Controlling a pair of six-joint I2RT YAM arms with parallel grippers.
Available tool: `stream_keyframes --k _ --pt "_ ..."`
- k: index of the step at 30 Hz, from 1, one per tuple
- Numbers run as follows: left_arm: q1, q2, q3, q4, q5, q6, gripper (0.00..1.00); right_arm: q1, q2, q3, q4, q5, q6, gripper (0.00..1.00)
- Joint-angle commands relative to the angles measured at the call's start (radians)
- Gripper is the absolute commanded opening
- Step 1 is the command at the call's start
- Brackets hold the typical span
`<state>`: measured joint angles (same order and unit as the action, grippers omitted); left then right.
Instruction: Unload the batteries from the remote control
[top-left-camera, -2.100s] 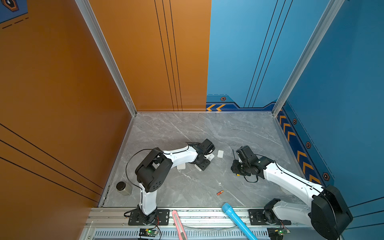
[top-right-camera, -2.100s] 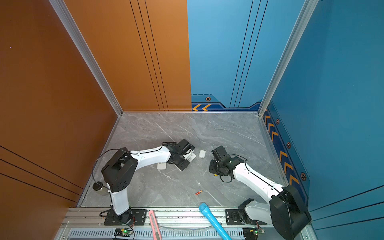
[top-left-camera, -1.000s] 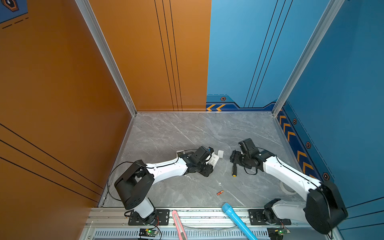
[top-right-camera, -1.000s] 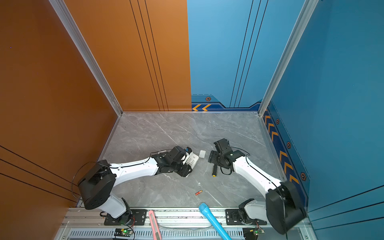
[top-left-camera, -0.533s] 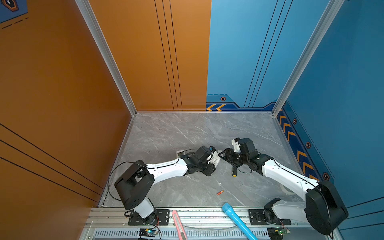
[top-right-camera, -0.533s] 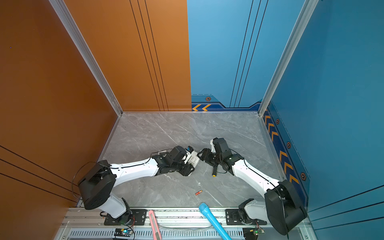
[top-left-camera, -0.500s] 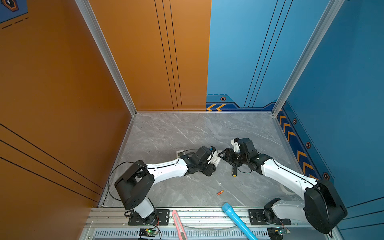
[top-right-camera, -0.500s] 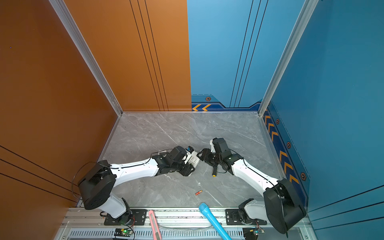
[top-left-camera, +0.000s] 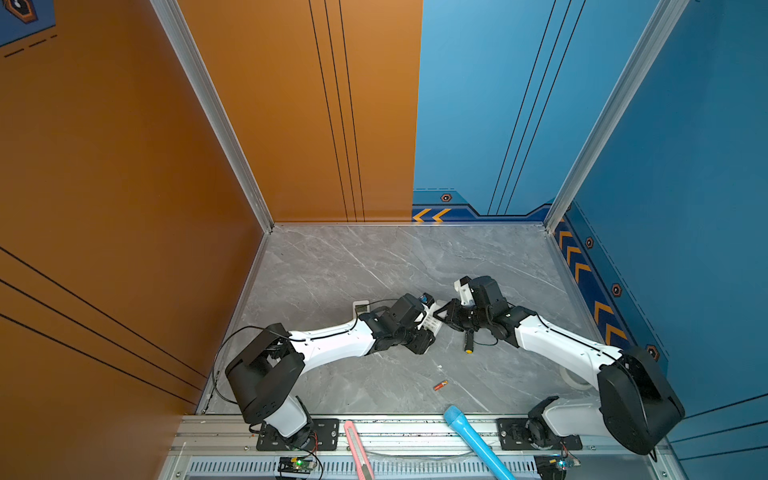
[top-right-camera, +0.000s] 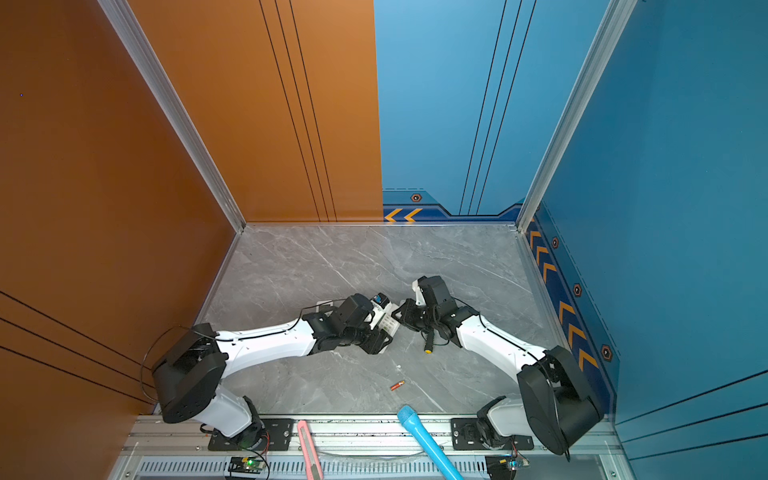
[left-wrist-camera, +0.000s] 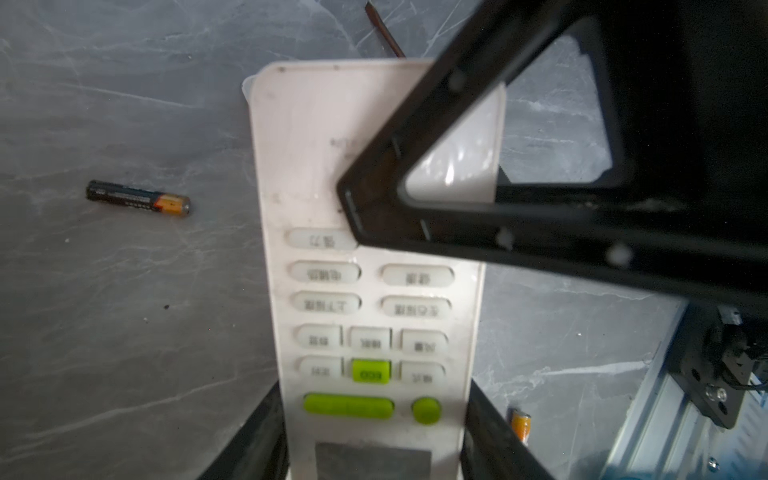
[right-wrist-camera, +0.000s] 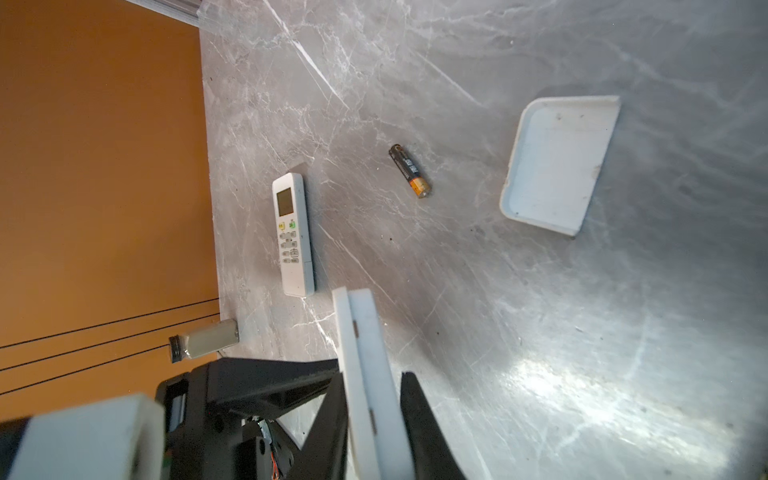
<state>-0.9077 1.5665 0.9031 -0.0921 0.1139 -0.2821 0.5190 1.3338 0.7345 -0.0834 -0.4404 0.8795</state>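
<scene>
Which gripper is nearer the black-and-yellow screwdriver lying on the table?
Right. The right gripper, clamped on the remote control, sits just beside the screwdriver, which lies by its wrist. The left gripper is across the remote control, farther off.

Orange wall panels (top-left-camera: 124, 166) with thin black lines meet blue wall panels (top-left-camera: 478, 104) at a plain seam in the back wall. The grey marbled floor (top-left-camera: 374, 257) shines with glare; orange chevrons (top-left-camera: 432, 215) line the blue base strip.
</scene>
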Motion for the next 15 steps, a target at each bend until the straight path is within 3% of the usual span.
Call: stream_keyframes --k 1,2,4,11,15 --pt "-0.016 -0.027 -0.012 0.027 -0.002 0.010 0.82 0.006 -0.044 0.062 -0.088 0.060 -0.039 0.03" --pt "-0.012 -0.033 -0.015 0.033 -0.002 -0.008 0.91 0.012 -0.053 0.084 -0.146 0.091 -0.067 0.02" --pt "0.018 -0.050 -0.022 0.035 0.003 -0.064 0.99 0.021 -0.059 0.135 -0.275 0.177 -0.115 0.00" --pt "0.202 -0.318 -0.162 0.030 0.072 -0.302 0.98 0.111 0.057 0.401 -0.690 0.480 -0.217 0.00" --pt "0.253 -0.493 -0.187 -0.140 -0.019 -0.346 0.98 0.223 0.184 0.567 -0.884 0.683 -0.215 0.00"
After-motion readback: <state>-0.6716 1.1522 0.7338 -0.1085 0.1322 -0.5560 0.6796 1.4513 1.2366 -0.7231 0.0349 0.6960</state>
